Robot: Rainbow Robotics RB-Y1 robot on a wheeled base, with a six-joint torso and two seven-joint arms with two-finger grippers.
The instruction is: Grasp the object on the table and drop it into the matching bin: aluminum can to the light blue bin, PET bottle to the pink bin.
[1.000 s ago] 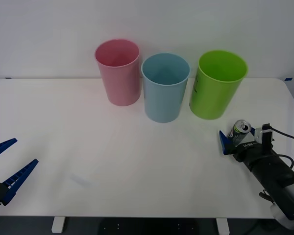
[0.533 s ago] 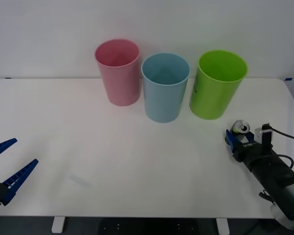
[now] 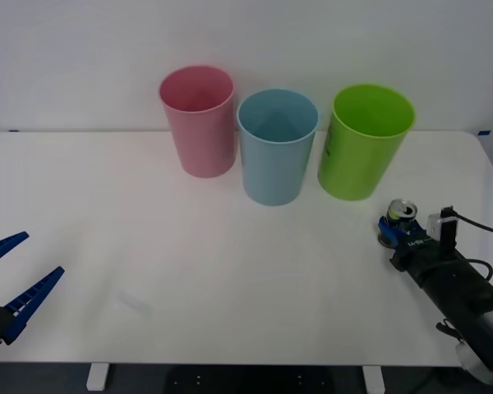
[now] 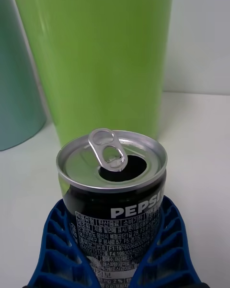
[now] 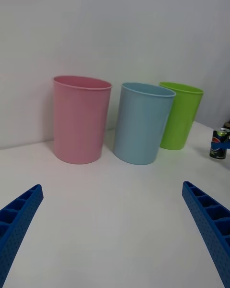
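The aluminum can (image 3: 402, 213), small and dark with a silver top and pull-tab, stands upright on the white table (image 3: 189, 246) at the right, in front of the lime green bin. My right gripper (image 3: 392, 231) is shut on it. In the right wrist view the blue fingers (image 4: 55, 249) press both sides of the can (image 4: 112, 192). Along the back stand the pink bin (image 3: 199, 123) and, to its right, the light blue bin (image 3: 275, 152). My left gripper (image 3: 43, 254) waits open at the table's front left, holding nothing.
A lime green bin (image 3: 361, 148) stands right of the light blue one, close behind the can (image 5: 219, 144). In the left wrist view the pink bin (image 5: 79, 120), light blue bin (image 5: 142, 125) and green bin (image 5: 178, 115) line up ahead. The table's right edge lies near the right arm.
The right gripper's fingers, spread wide around the can a second ago, have shut on it. The can shifted slightly. The left arm has not moved.
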